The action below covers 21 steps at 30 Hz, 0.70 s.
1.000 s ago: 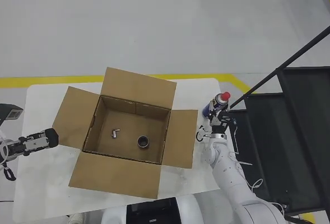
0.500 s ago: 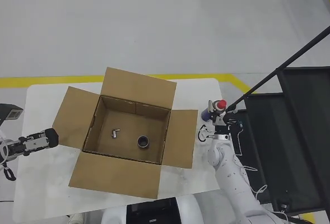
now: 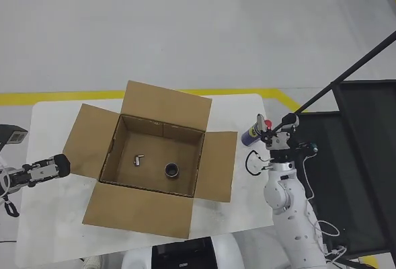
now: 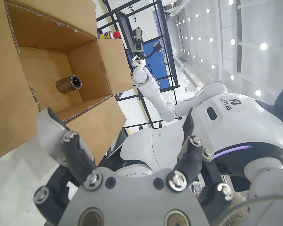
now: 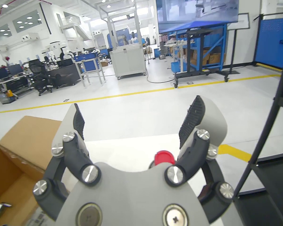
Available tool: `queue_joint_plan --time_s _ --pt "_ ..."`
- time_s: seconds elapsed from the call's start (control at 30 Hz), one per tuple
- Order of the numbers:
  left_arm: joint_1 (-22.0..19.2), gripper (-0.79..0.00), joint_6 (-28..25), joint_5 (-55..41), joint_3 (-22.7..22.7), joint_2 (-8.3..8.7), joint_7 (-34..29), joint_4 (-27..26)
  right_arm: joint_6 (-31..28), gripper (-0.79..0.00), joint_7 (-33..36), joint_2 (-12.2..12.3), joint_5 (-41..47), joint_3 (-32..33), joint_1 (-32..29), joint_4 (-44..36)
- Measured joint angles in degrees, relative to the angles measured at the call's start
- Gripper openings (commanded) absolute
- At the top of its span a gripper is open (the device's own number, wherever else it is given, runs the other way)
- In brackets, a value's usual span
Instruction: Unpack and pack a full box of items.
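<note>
Right gripper spread, empty. Spray can, three o'clock of cardboard box: probably rigid, slick, light; grip mid-body.

Right end effector spread wide, red cap near its base, open cardboard box, metal bracket inside

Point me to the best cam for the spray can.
Top view: the spray can shows whole. Left wrist view: far off, partly behind a box flap. Right wrist view: just its red cap.

The right hand hides the spray can, apparently all but cap.
</note>
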Motion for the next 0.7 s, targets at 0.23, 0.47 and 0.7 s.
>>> queue_joint_plan --time_s 0.23,0.47,0.7 --pt "0.00 0.000 0.00 0.00 0.00 0.00 0.00 0.00 -2.12 0.000 23.30 0.55 4.35 -2.27 -2.06 -15.26" --pt "0.00 0.000 0.00 0.00 0.00 0.00 0.00 0.00 1.17 0.000 45.04 0.97 6.12 -6.67 -0.66 -24.94" --pt "0.00 0.000 0.00 0.00 0.00 0.00 0.00 0.00 2.41 0.000 59.08 1.32 -4.28 -15.54 1.65 -23.79"
